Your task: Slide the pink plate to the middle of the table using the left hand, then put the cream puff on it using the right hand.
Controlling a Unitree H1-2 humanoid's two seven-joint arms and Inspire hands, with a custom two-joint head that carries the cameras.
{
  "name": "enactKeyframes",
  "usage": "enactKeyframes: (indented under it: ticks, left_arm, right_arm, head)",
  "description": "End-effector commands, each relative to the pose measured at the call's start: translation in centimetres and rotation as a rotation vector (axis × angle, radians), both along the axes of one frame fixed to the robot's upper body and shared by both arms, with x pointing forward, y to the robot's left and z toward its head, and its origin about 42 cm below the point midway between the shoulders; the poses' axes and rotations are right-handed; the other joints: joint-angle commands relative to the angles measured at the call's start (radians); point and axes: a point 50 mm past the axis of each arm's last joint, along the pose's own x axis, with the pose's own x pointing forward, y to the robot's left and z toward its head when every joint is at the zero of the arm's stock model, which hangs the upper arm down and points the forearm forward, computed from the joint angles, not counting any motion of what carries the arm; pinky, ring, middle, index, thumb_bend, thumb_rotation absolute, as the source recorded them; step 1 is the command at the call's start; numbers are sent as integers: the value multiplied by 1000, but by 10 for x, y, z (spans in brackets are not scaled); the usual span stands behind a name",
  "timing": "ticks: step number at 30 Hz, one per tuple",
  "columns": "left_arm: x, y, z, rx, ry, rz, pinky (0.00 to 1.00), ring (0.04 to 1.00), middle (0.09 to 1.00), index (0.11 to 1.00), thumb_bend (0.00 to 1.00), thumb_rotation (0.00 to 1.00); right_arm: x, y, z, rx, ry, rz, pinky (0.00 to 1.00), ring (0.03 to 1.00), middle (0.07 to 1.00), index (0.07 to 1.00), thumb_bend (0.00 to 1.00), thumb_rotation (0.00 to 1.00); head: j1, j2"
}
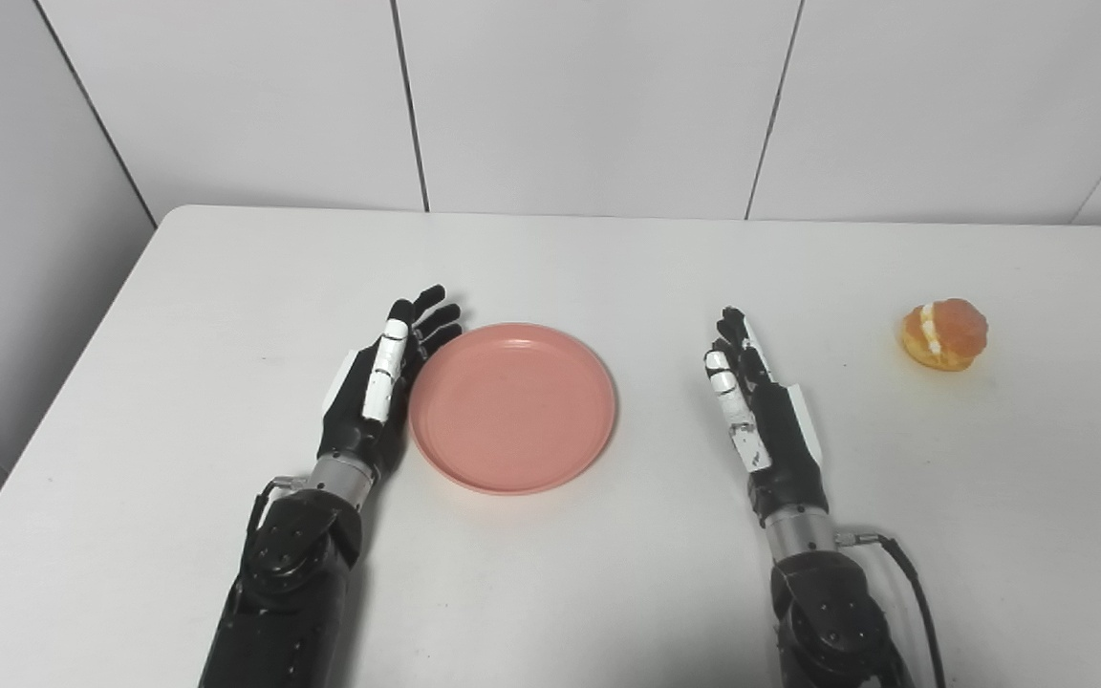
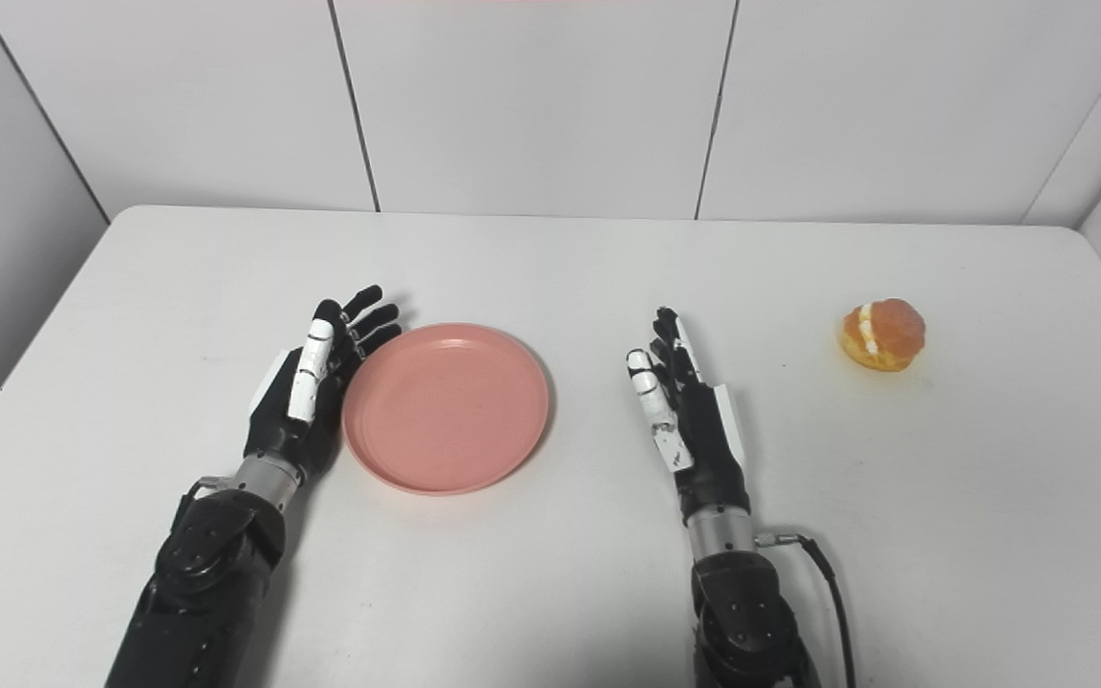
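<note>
Left eye view shows a wide white rectangular table (image 1: 226,287) with a round, shallow pink plastic plate (image 1: 512,408) lying near its middle, empty. Beside the plate's left rim stands the black-and-white left hand (image 1: 381,382), edge-on, fingers straight and spread, holding nothing, against or just short of the rim; the right hand (image 1: 756,411) is likewise open and empty, well right of the plate. Smallest, a golden cream puff with a white filling (image 1: 944,333) sits near the table's right edge, apart from both hands.

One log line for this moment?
left robot hand: open, against pink plate rim | right robot hand: open, idle | cream puff: far right, untouched
</note>
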Motion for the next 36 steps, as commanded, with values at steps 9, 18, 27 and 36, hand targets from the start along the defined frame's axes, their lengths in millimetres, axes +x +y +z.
enactKeyframes:
  ticks: [9, 18, 27, 36]
  left_arm:
    - [-16, -19, -1, -98, -3, -24, 898, 903, 892, 875, 590, 906]
    - [-28, -30, -2, -48, 4, -161, 997, 960, 956, 948, 592, 998]
    - [-35, -38, -7, -63, -1, -181, 985, 949, 953, 952, 560, 1000]
    - [-37, -40, -9, -41, -4, -194, 982, 959, 960, 953, 572, 1000]
  right_arm:
    - [8, 13, 11, 19, -33, 58, 999, 998, 1000, 999, 587, 966]
    - [9, 14, 10, 19, -28, 69, 1000, 1000, 1000, 1000, 611, 966]
    - [8, 16, 12, 0, -36, 77, 1000, 1000, 1000, 1000, 612, 979]
    - [9, 14, 14, 3, -53, 58, 1000, 997, 999, 1000, 605, 976]
  head:
    - [-48, -5]
    - [-57, -4]
    - [-82, 4]
    - [-79, 5]
